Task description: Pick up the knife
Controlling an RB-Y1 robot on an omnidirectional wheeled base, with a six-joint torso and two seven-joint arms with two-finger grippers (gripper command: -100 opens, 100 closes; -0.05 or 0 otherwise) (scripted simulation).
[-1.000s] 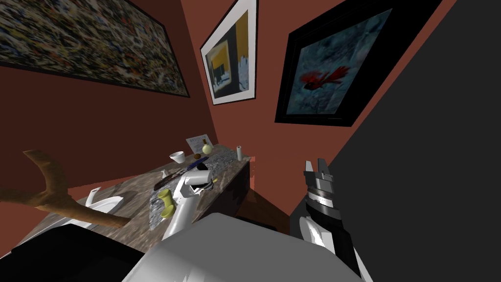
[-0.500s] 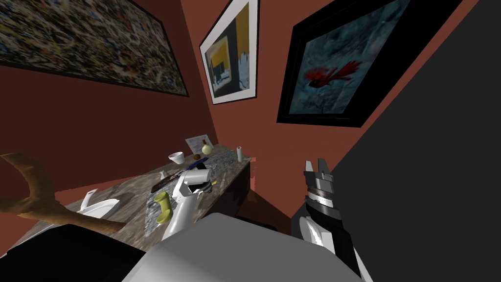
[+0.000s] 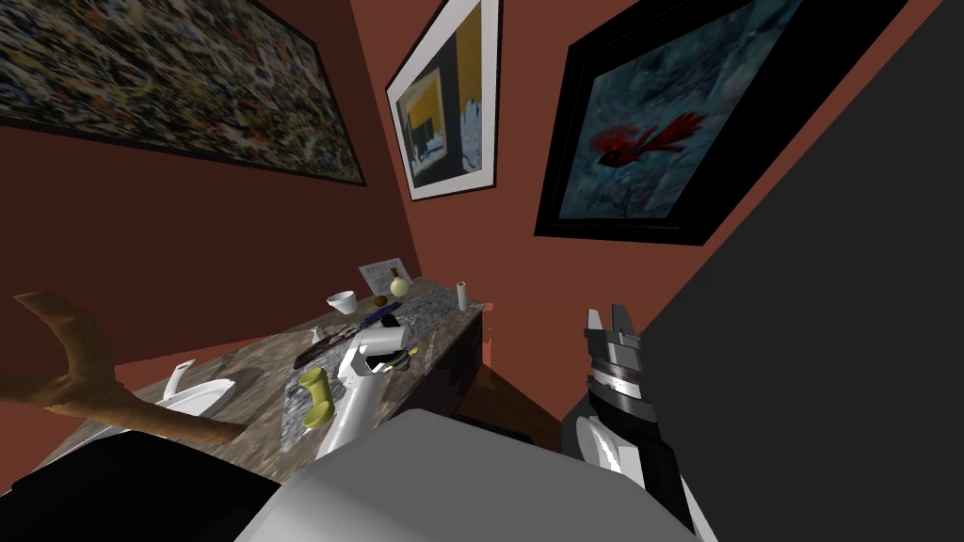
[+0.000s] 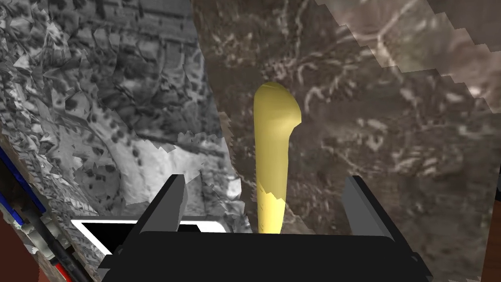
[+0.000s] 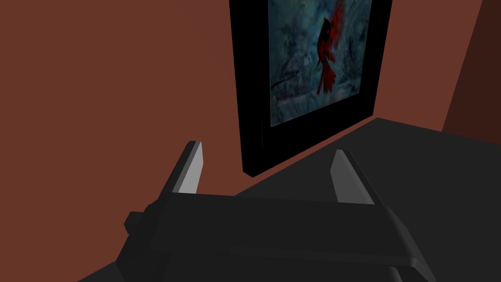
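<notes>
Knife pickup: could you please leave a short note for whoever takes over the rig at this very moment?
Left gripper: fingers open, straddling the yellow, curved knife handle on the brown marbled countertop, beside a grey patterned mat.
Right gripper: fingers open, idle, held up at my right.
Done: left gripper lined up on the handle.
To do: shut the fingers on it, then lift.

Three framed pictures [image 3: 442, 103] hang on the walls; the counter [image 3: 256, 372] bears one white cup [image 3: 342, 302] and one white cylinder [image 3: 461, 294].
</notes>
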